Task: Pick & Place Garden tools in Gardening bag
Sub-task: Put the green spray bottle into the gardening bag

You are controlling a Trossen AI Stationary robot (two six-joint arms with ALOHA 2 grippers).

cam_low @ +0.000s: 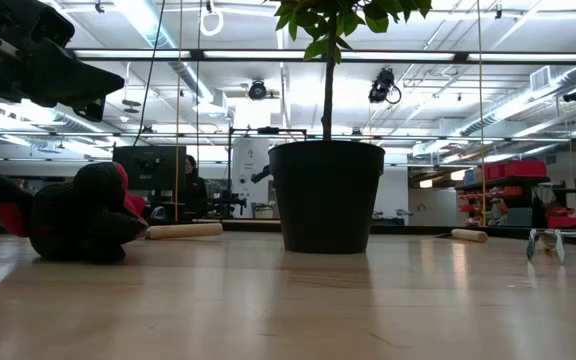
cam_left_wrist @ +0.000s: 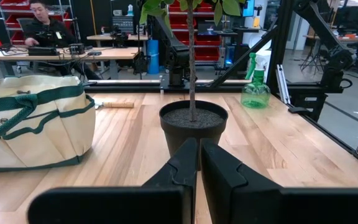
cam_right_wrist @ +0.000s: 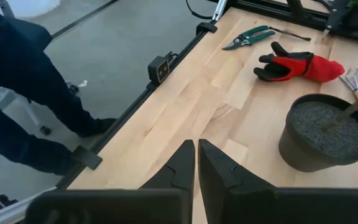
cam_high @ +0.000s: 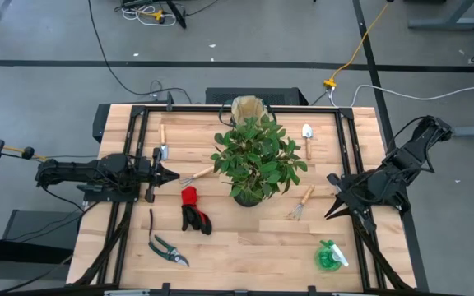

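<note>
Both your grippers, left and right, were closed empty; reaching tools risked snagging the plant.

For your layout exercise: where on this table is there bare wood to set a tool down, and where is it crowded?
Free: the strip between the pruning shears and the spray bottle, in front of the potted plant. Crowded: around the plant, where gloves, hand rakes and the gardening bag hem it in.
</note>
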